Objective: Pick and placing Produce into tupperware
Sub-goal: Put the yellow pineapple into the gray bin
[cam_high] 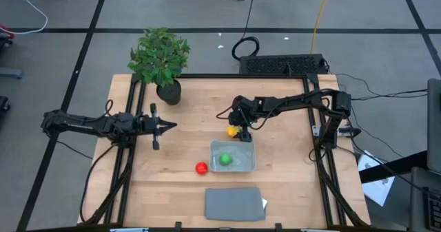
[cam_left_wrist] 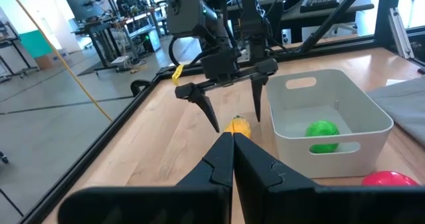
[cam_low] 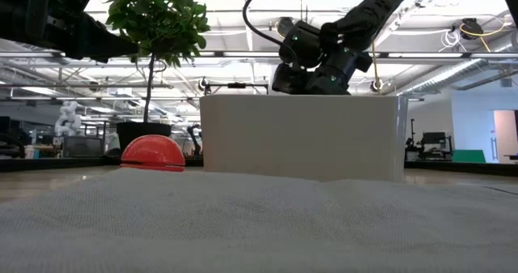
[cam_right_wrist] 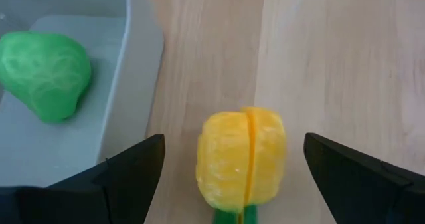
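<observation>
Beside tupperware [cam_right_wrist: 133,44], yellow produce [cam_right_wrist: 242,157], green tip seemingly toward right hand [cam_right_wrist: 232,167]

ball [cam_high: 225,159] in tub [cam_high: 249,164] | second ball [cam_high: 201,168] left of tub | cloth [cam_high: 233,203] in front | plant [cam_high: 160,58] behind-left

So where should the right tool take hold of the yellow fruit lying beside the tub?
Probably from straight above, across the round yellow body of the yellow fruit, not its small green tip. It lies alone on the wood just outside the tub, and the right tool already hangs open astride it, a finger on either side.
</observation>
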Tool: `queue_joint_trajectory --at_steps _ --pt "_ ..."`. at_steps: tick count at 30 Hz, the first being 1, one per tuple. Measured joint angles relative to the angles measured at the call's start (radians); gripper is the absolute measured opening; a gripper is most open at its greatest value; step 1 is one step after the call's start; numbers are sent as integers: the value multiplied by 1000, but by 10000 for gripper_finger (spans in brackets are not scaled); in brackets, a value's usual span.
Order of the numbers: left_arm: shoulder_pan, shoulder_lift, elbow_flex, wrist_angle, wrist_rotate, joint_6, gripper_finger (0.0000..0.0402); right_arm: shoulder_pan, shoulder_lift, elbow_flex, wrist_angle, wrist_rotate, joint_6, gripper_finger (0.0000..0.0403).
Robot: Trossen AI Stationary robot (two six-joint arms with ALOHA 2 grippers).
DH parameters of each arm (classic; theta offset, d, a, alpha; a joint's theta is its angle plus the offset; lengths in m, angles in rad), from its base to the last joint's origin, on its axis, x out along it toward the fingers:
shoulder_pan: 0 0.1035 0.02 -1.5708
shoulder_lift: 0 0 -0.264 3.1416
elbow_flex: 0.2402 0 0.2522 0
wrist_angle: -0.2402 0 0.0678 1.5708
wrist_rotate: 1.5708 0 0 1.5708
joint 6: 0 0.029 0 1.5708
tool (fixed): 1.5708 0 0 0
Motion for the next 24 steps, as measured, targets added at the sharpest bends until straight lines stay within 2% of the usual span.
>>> queue_joint_trajectory --at_steps 5,15,24 --pt "0 0 0 0 0 2 15 13 8 0 6 -4 -1 349" --pt "0 0 0 1 0 0 15 20 57 1 11 -29 -9 304" --pt "0 0 0 0 -1 2 15 19 58 1 11 -29 -22 237"
